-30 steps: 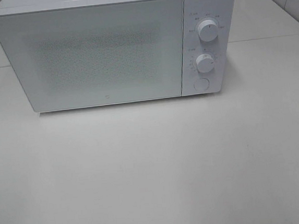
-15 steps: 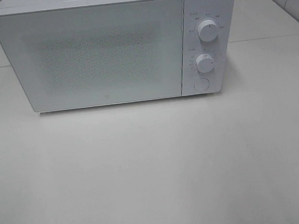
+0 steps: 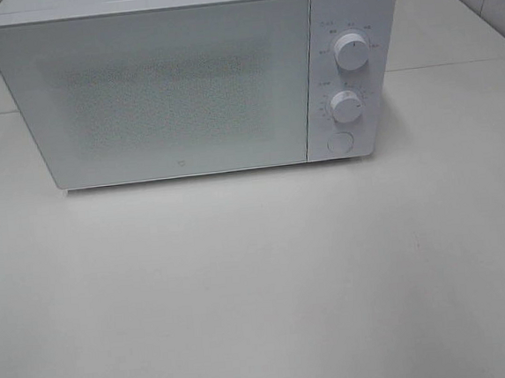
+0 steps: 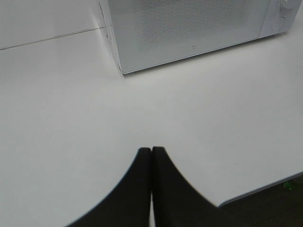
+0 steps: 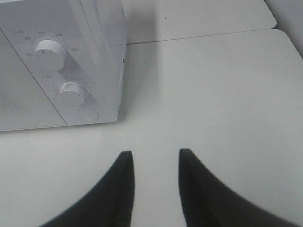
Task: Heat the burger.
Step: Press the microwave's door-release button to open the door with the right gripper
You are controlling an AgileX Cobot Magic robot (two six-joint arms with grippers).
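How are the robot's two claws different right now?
The left gripper is shut tight; the right gripper is open with a gap. The left gripper looks at the microwave door; the right gripper looks at the knobs. Both are black and hold nothing.

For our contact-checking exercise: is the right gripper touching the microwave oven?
Apart. The right wrist view shows the right gripper, open, stopping short of the microwave oven, with a strip of bare white table between them.
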